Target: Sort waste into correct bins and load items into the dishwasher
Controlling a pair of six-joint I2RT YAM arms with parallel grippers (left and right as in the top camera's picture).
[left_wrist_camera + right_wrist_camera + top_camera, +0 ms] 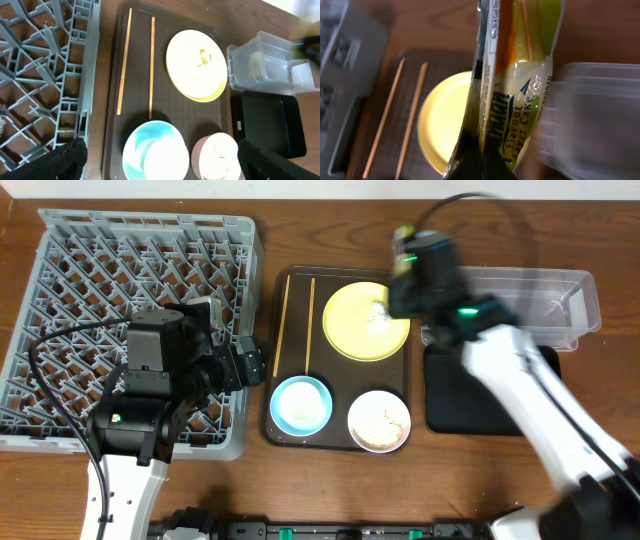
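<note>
I'm on the waste-sorting step. My right fingers [410,275] pinch the green-and-yellow snack wrapper [515,90], held up at the 3 o'clock edge of the yellow plate [365,320]. Next, I judge, it should go toward 3 o'clock, over the clear tub [540,295] or the black tray [480,395] at the tub's 6 o'clock, before I let go. My left fingers [60,162] hang spread and empty beside the grey rack [100,280]. Blur smears my right arm, and the wrapper hides my right fingertips.

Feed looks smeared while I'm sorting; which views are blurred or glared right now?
Overhead: right arm motion-smeared, rest sharp. Left wrist: glare whitens the light blue round bowl; top-right corner streaked. Right wrist: green-and-yellow snack wrapper readable, clear plastic rectangular tub blurred.
</note>
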